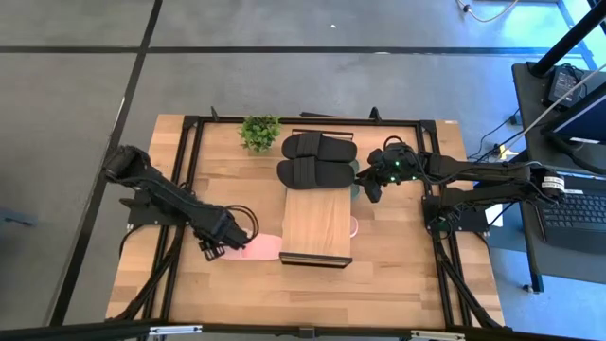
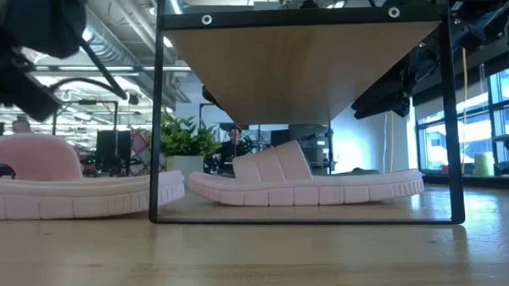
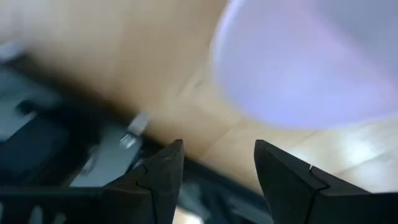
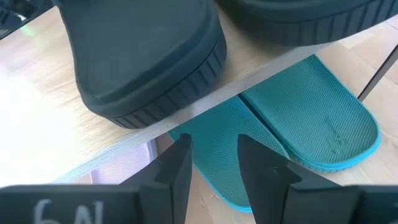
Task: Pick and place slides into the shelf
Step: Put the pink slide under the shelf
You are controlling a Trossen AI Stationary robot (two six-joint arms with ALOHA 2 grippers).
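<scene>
The shelf (image 1: 317,223) stands mid-table, and a black pair of slides (image 1: 317,161) lies on its plank top at the far end. One pale pink slide (image 1: 262,247) rests sole-down on the table just left of the shelf. The other pink slide (image 2: 307,179) lies under the plank. My left gripper (image 1: 225,242) is open beside the outer pink slide (image 3: 311,62), which lies just ahead of its fingers. My right gripper (image 4: 214,140) is open at the shelf's far right side, over the green slides (image 4: 311,118), which lie soles-down under the plank.
A small potted plant (image 1: 259,132) stands at the far edge, left of the black slides. The shelf's dark metal legs (image 2: 154,121) frame the space under the plank. Bare wooden tabletop (image 1: 312,294) lies toward the near edge.
</scene>
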